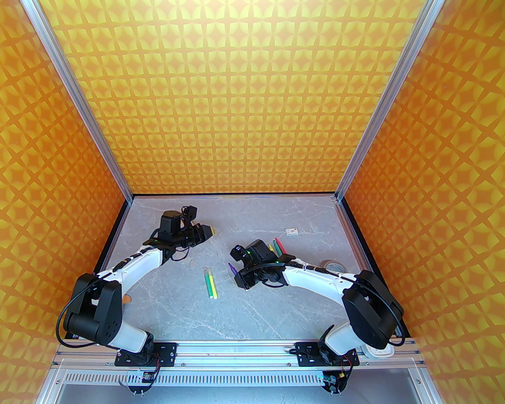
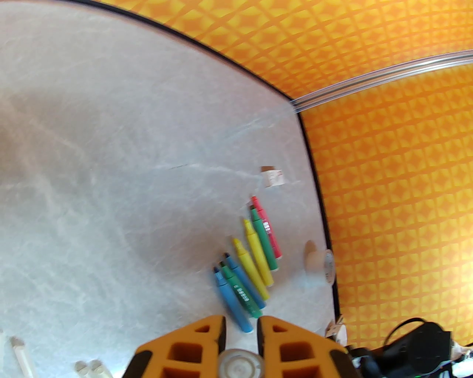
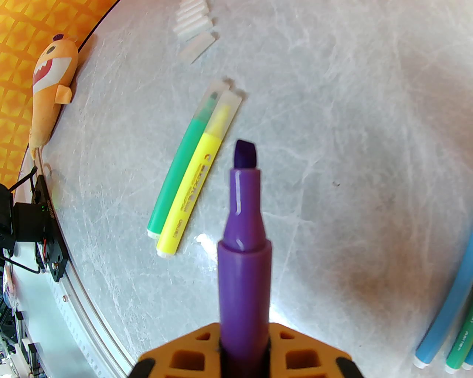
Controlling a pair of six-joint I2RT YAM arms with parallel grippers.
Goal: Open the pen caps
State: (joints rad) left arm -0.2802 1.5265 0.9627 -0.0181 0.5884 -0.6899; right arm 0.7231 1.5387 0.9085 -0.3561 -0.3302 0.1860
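The right claw [image 3: 244, 343] pinches a purple pen [image 3: 242, 236], bare tip pointing ahead. Just beyond, leftward, a green pen [image 3: 177, 173] and a yellow pen [image 3: 192, 192] lie touching on the desk [image 3: 351, 110], caps on. Farther ahead lie loose pen caps [image 3: 194, 22]. The left claw [image 2: 241, 325] grips a clear cap [image 2: 240, 363], with uncapped pens [image 2: 251, 258] fanned ahead.

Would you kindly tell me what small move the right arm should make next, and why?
Probably carry the purple pen to the row of uncapped pens and lay it there: its tip is bare, the right gripper grips its barrel, and the green pen and yellow pen lie capped, waiting.
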